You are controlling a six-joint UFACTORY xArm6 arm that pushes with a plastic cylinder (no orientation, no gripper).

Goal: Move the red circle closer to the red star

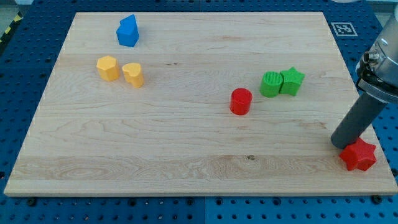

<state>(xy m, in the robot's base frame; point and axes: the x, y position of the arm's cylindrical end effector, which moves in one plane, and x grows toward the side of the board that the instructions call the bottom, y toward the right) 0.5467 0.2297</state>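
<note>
The red circle [240,101] sits on the wooden board right of centre. The red star [359,155] lies near the board's bottom right corner. My tip [342,145] rests on the board at the star's upper left side, touching or nearly touching it. The rod rises up and to the view's right from there. The red circle is far to the left of my tip and a little higher in the view.
A green circle [271,84] and a green star [291,81] sit together up and right of the red circle. Two yellow blocks [107,68] [133,74] sit at the left. A blue block [127,31] is at the top left. The board's right edge [373,124] is close to the star.
</note>
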